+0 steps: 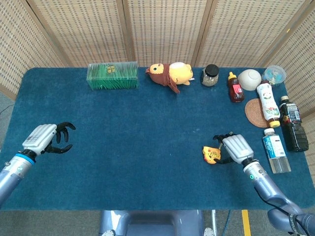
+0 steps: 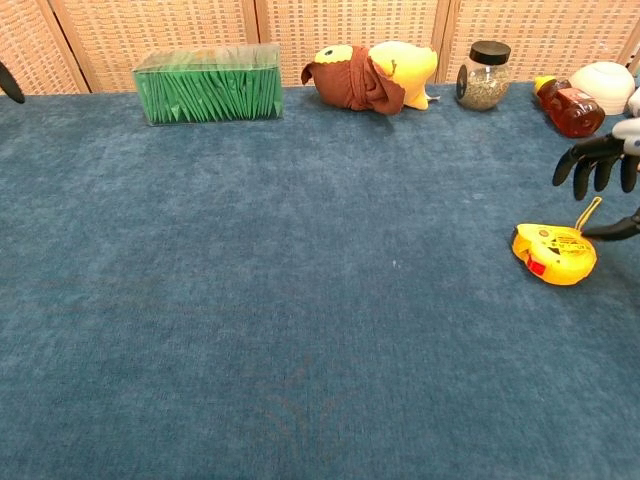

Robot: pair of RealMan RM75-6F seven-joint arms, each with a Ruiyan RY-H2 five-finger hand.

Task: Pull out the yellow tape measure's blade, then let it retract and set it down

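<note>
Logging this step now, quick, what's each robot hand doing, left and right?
Left robot hand: open, holding nothing.
Right robot hand: open, fingers apart, just off the yellow tape measure lying on the table.

Head view looks steeply down; chest view low, perhaps nearer, sharing table [image 1: 147,142].

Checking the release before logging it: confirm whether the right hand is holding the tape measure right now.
No: in the chest view the tape measure lies on the table, with the right hand open above it.
</note>
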